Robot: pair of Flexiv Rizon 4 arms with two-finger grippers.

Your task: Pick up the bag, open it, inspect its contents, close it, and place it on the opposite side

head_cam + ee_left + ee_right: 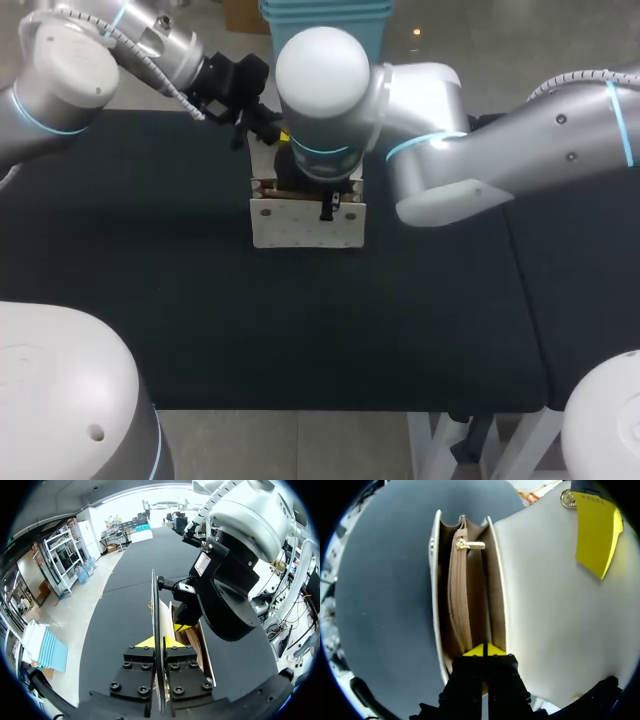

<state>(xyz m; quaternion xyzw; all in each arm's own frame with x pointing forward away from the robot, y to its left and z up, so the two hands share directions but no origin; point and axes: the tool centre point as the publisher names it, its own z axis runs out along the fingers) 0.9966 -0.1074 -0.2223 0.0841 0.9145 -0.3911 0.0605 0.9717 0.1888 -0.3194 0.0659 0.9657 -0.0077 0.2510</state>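
A white bag (pixel 300 228) stands upright on the black table (pixel 150 300), its top open. My left gripper (pixel 159 644) is behind it, shut on the thin edge of the raised white flap (pixel 154 600); the head view shows this gripper (pixel 268 130) at the bag's far side. My right gripper (pixel 484 651) is shut and points down into the opening, over the tan lining (pixel 460 595) and a gold zipper pull (pixel 470 544). Nothing shows between its tips. In the head view the right wrist (pixel 322 90) hides its fingers. The flap (pixel 545 605) spreads beside the opening.
The black tabletop stretches to both sides of the bag and toward the front edge (pixel 300 408). A seam (pixel 518 270) splits the surface on the right. My right forearm (pixel 520 150) crosses above the table's right part.
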